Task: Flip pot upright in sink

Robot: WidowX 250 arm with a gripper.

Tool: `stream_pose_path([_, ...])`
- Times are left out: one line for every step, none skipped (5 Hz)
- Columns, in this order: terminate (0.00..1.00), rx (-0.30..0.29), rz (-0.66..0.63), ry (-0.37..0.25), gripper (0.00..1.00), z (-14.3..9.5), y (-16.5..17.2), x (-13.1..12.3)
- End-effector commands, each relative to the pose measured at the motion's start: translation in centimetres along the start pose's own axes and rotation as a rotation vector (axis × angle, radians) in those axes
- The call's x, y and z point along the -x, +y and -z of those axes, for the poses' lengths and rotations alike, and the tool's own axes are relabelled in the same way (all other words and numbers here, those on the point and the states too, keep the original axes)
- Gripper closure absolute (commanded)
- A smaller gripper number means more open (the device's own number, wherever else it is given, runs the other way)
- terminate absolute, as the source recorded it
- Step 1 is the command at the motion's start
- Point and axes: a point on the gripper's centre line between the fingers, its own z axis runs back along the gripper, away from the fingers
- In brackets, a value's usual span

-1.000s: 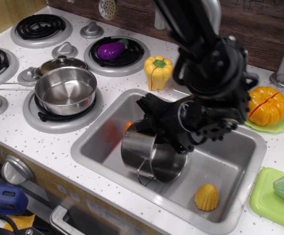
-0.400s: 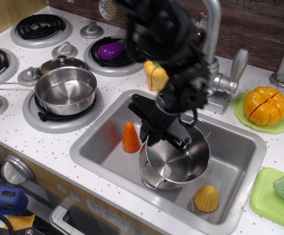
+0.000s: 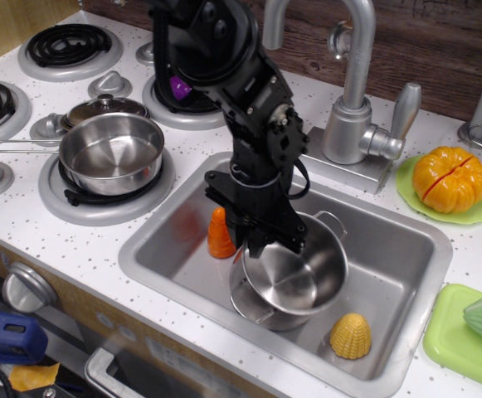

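Note:
The shiny steel pot (image 3: pixel 294 278) stands mouth-up in the middle of the silver-grey sink (image 3: pixel 390 274), leaning slightly toward the right. One wire loop handle shows at its far rim and one at its near left. My black gripper (image 3: pixel 255 242) reaches down from above and to the left, with its fingers closed over the pot's left rim. The arm hides the far-left part of the pot.
An orange cone-shaped toy (image 3: pixel 220 235) stands in the sink just left of the gripper. A yellow corn toy (image 3: pixel 350 335) lies at the sink's front right. The faucet (image 3: pixel 352 99) rises behind. A long-handled saucepan (image 3: pixel 112 153) sits on the left burner. An orange pumpkin (image 3: pixel 450 178) is at the right.
The pot went from lying on its side, mouth toward the right, to mouth-up. The arm swung from the right side over to the left, still holding the rim.

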Motion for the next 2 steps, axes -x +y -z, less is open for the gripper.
stream_pose_path([0.00, 0.000, -0.005, -0.067, 0.00, -1.72, 0.20, -1.19])
stream_pose_path([1.00, 0.000, -0.005, -0.067, 0.00, -1.72, 0.20, -1.19])
